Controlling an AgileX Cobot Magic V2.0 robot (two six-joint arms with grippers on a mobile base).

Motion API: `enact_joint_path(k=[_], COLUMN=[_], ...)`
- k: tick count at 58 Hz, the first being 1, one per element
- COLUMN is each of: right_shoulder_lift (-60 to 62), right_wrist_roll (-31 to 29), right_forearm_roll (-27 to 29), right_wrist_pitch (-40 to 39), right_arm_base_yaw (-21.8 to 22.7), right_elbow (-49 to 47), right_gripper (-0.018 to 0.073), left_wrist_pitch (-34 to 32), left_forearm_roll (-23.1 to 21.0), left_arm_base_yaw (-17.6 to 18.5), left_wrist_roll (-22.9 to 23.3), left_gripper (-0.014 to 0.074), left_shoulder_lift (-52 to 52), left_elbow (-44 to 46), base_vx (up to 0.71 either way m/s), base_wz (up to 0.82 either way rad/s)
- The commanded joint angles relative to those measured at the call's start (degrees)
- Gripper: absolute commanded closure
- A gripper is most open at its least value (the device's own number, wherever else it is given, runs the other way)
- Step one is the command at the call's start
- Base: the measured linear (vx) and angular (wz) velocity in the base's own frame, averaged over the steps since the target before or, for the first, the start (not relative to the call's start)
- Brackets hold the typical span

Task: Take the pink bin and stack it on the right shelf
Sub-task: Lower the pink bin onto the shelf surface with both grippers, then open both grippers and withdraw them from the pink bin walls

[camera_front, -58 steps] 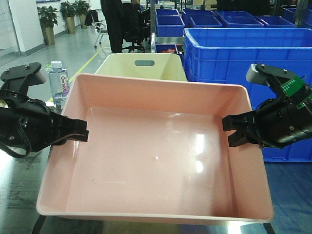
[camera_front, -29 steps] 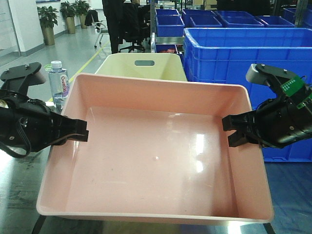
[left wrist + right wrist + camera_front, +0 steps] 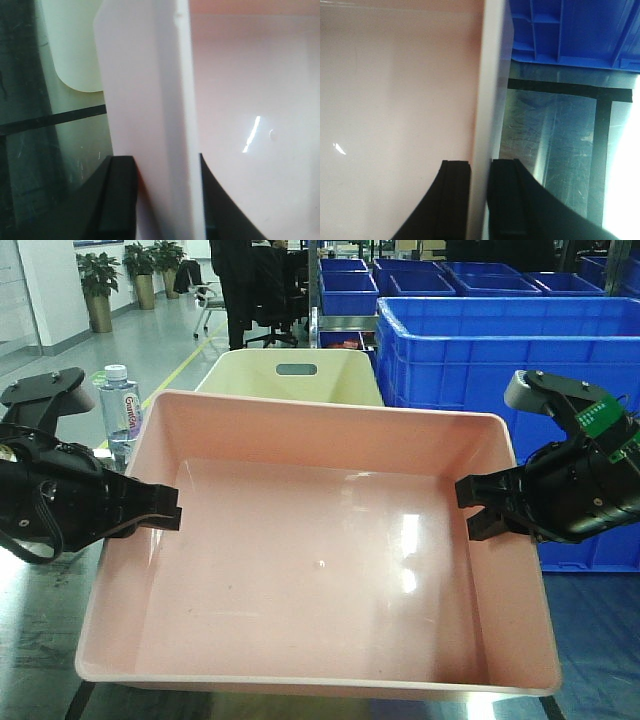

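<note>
The pink bin (image 3: pixel 300 560) fills the middle of the front view, empty, its near edge towards the camera. My left gripper (image 3: pixel 165 508) is shut on the bin's left rim. My right gripper (image 3: pixel 475 508) is shut on its right rim. In the left wrist view the gripper (image 3: pixel 162 200) straddles the pale wall of the bin (image 3: pixel 250 100), one finger outside and one inside. In the right wrist view the gripper (image 3: pixel 480 200) pinches the rim of the bin (image 3: pixel 395 100) tightly. The dark glossy right shelf (image 3: pixel 550 135) with black tape lines lies under the bin and shows again in the left wrist view (image 3: pixel 30 165).
A taller cream bin (image 3: pixel 290 375) with a handle slot stands right behind the pink bin. Large blue crates (image 3: pixel 500 350) line the back right, close to my right arm. A water bottle (image 3: pixel 120 410) stands at the back left. Office chairs and a person are further back.
</note>
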State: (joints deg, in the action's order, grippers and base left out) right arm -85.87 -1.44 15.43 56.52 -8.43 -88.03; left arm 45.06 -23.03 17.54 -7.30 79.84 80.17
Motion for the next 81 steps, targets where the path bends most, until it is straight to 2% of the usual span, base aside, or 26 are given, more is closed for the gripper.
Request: enact_joint_path(k=[1,11,27,34,42,47,53,63,69,76,81], right_shoulder_lift=[2.0,1.8,1.8,1.6,1.6,1.6,1.6,1.6,1.6,1.8,3.1], right_wrist_roll=[-0.7,-0.7,0.1,-0.2,-4.2,-4.3,-4.2,-4.2,-4.1,-4.2,-3.8], right_forearm_roll=[3.4,4.6,5.4,5.4,5.8,5.8,5.9,5.9,6.0,5.7,5.7], right_wrist_pitch=[-5.2,-0.1,-8.1,-10.0,-11.1,-11.4,-11.2,-10.2,-10.1,-11.6,-14.0], right_arm_base_yaw=[-0.1,-0.1,-0.1,-0.1,-0.1,-0.1,-0.1,-0.1,-0.1,-0.1,0.0], right_elbow=[-1.9,0.3,12.4,13.4,13.4,13.4,13.4,13.4,13.4,13.4,13.4], right_gripper=[0.0568,0.0568,0.0566,0.056,0.0516,0.0463,0.0354,0.0118,0.0023,0.0001,0.0017], left_wrist_pitch=[-3.1,1.6,0.8,0.2,-1.2,-1.3,-1.3,-1.4,-1.4,-2.6,-4.9], left_forearm_roll=[-5.3,-5.3,-5.6,-5.2,-5.2,-5.1,-5.2,-5.3,-5.3,-5.0,-3.1], left_arm_base_yaw=[0.9,0.9,0.9,0.9,0.9,0.9,0.9,0.9,0.9,0.9,0.9], left_wrist_roll=[-1.2,-1.1,-1.1,-1.1,-1.2,-1.3,-1.3,-1.2,-1.1,-1.2,-1.2], left_gripper=[0.0604,0.0604,0.0602,0.0596,0.0558,0.0509,0.0428,0.023,0.012,0.0053,0.0047], left_shoulder_lift=[-2.3,-0.3,3.3,4.7,6.6,7.4,8.0,8.0,7.6,5.6,3.3], left_elbow=[1.8,0.6,-7.2,-8.0,-8.0,-8.0,-8.0,-8.0,-8.0,-8.0,-8.0], base_vx=[0.0,0.0,0.0,0.0,0.0,0.0,0.0,0.0,0.0,0.0,0.0], base_wz=[0.0,0.0,0.0,0.0,0.0,0.0,0.0,0.0,0.0,0.0,0.0])
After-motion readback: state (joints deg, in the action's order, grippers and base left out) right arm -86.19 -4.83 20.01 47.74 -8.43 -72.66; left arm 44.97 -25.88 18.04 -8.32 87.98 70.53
